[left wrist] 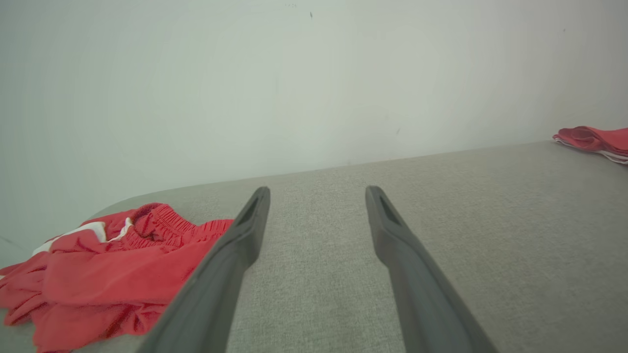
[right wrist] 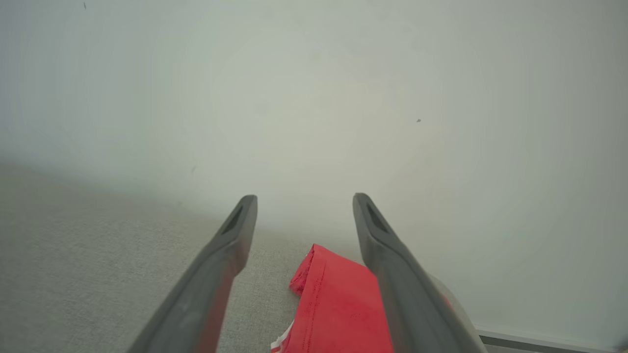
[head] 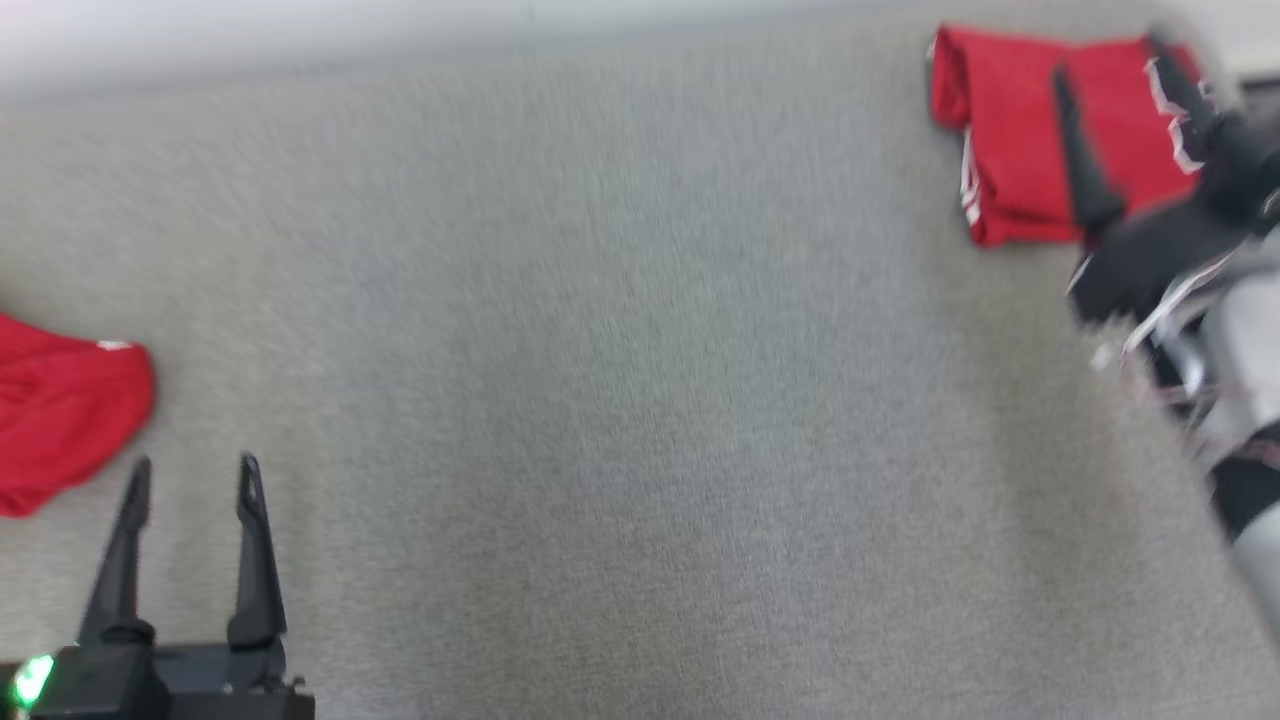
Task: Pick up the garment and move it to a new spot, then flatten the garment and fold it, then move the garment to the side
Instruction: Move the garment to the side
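**Both grippers wide, nothing held**

My right gripper [head: 1108,58] stands wide open and holds nothing. In the head view it sits at 2 o'clock, its fingers reaching over the folded garment [head: 1010,130], which lies flat on the grey surface [head: 640,400] at 1 o'clock, by the far edge. In my right wrist view [right wrist: 304,196] the folded garment [right wrist: 338,304] lies below the fingers at 6 o'clock, partly under one of them; I cannot tell if that finger touches it.

My left gripper [head: 194,463] is at 7 o'clock, also wide and empty. A crumpled garment [head: 60,410] lies just beside it at 9 o'clock, apart from its fingers.
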